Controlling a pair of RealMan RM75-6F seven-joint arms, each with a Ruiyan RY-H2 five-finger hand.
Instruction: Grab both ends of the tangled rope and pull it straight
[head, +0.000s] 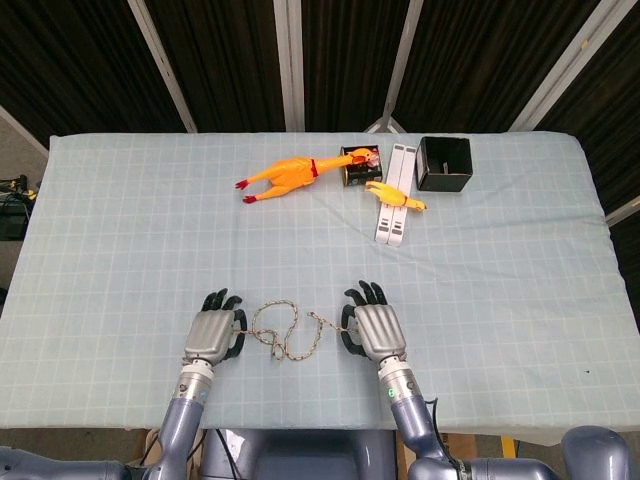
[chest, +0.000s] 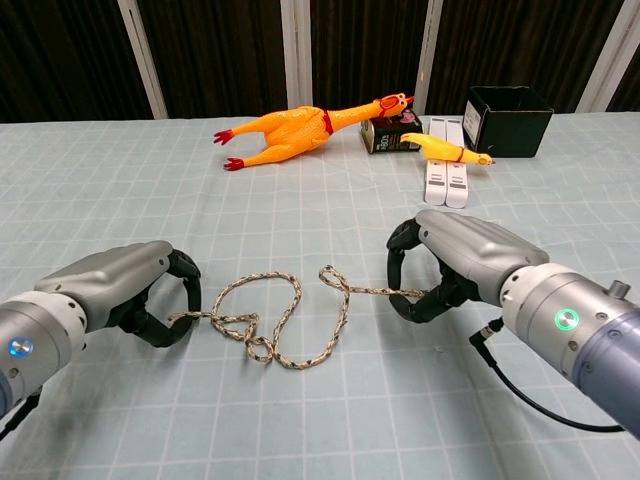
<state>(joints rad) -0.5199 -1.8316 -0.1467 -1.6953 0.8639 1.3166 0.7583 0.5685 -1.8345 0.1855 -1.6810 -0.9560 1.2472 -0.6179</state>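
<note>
A tangled speckled rope (head: 283, 331) (chest: 275, 315) lies in loops on the cloth near the front edge, between my two hands. My left hand (head: 212, 335) (chest: 120, 288) curls its fingers around the rope's left end, palm down on the cloth. My right hand (head: 368, 327) (chest: 455, 262) pinches the rope's right end under its curled fingers. The short stretch of rope running to the right hand is nearly straight; the middle part stays looped and knotted.
At the back lie a large rubber chicken (head: 283, 178) (chest: 295, 127), a small dark box (head: 360, 164), a smaller yellow chicken (head: 395, 196) across two white bars (head: 394, 190), and a black open box (head: 444, 164) (chest: 508, 119). The light checked tablecloth (head: 120, 230) covers the whole table.
</note>
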